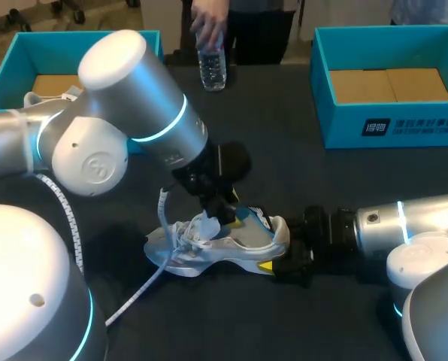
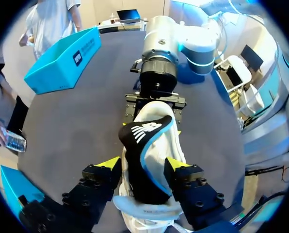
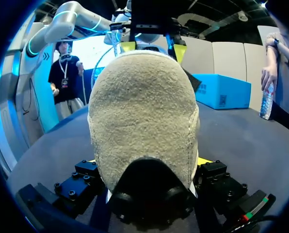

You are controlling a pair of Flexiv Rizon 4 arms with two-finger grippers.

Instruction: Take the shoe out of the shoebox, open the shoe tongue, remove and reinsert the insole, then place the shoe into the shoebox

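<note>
Right wrist view: claw (image 3: 147,162) clamps fuzzy, rounded shoe (image 3: 142,111) heel.

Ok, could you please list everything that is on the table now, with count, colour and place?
shoe: 1, white and grey with a black insole, middle of the table, held by the right tool
shoeboxes: 2, teal, open; left shoebox at the far left, right shoebox at the far right
water bottle: 1, clear, far edge, held by a person's hand
table: 1, dark
left tool: 1, black, yellow tips, open above the shoe
right tool: 1, black, yellow tips, closed on the heel
</note>
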